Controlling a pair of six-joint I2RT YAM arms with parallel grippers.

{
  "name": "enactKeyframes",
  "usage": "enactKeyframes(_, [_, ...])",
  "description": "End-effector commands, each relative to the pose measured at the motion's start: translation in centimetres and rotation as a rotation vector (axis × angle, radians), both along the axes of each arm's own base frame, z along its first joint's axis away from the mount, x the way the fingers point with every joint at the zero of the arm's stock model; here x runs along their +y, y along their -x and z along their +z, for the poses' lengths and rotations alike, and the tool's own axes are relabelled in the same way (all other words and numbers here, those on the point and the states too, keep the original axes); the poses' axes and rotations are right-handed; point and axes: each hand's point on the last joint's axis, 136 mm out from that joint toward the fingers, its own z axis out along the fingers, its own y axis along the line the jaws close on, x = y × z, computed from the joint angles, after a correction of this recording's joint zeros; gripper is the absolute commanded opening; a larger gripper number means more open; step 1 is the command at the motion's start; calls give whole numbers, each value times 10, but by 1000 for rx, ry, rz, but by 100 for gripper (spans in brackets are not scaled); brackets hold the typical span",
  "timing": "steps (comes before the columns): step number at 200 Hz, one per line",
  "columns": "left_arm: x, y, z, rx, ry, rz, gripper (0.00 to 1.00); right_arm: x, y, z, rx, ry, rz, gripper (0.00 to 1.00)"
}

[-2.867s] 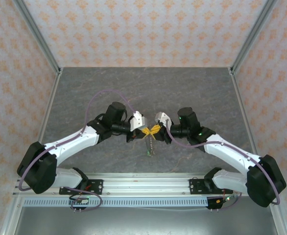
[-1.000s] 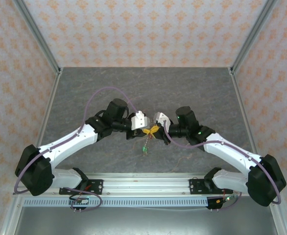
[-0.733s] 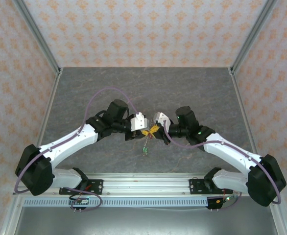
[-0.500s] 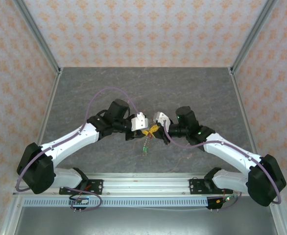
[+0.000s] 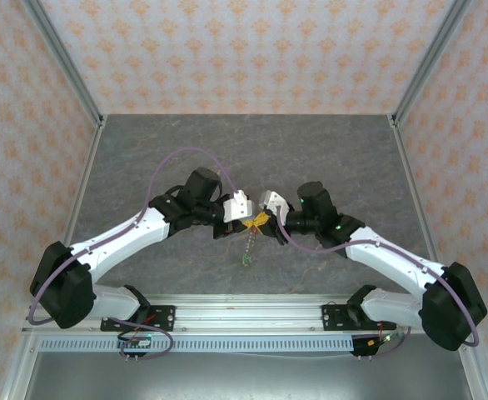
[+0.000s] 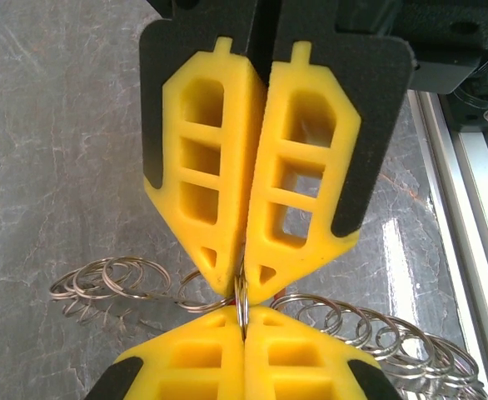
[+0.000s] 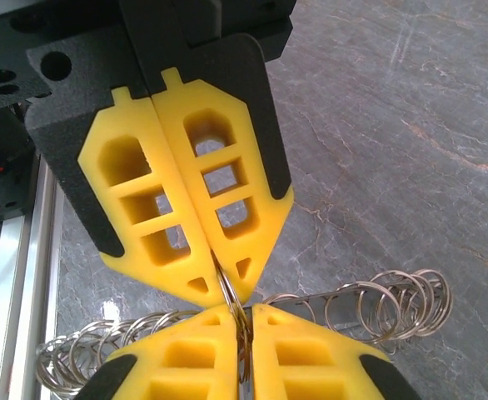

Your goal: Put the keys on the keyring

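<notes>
Now that the left end effector (image 6: 242, 282) has drawn its yellow latticed fingers (image 6: 237, 167) together over the last second, both arms grip the same thing. Its tips are pressed flat on one thin wire ring of the silvery linked-ring keyring (image 5: 248, 243). The right end effector (image 7: 225, 287), coming from the opposite side, has its own yellow tips pinched on that same ring, nose to nose with the left. From above, the two meet over the middle of the grey marbled counter (image 5: 144, 167), the left arm reaching in from 8 o'clock and the right from 4 o'clock. The rest of the keyring trails from both sides of the pinch, one part toward 7 o'clock, with only bare silvery rings at the far end. A few seconds back that tail lay nearer 6 o'clock, so it has swung a little. I judge this to be a shared hold being set up, with the ring steadied from two sides so it can be passed across or pried apart for threading. Whether either of the keys already hangs among the rings is too small to tell, and a slip of either pinch would drop the chain.
</notes>
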Motion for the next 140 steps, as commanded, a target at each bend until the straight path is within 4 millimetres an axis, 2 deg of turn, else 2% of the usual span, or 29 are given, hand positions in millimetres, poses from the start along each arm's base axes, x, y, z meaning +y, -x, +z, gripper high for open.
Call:
enactKeyframes(1, [-10,-4,31,2,127,-20,0,-4,-5,7,-32,-29,-37,12])
enactKeyframes(20, [-12,0,42,19,202,-53,0,-3,1,7,8,-81,-12,18])
enactKeyframes(40, [-13,5,49,40,249,-98,0,-5,0,4,21,-106,-19,18])
enactKeyframes(74, [-14,10,47,66,265,-144,0,-5,-4,10,21,-166,-23,19])
enactKeyframes(134, [-10,5,35,52,208,-104,0,-3,-7,23,2,-197,-14,1])
enactKeyframes(140, [-8,3,33,39,195,-85,3,-3,-8,25,-1,-193,-16,0])
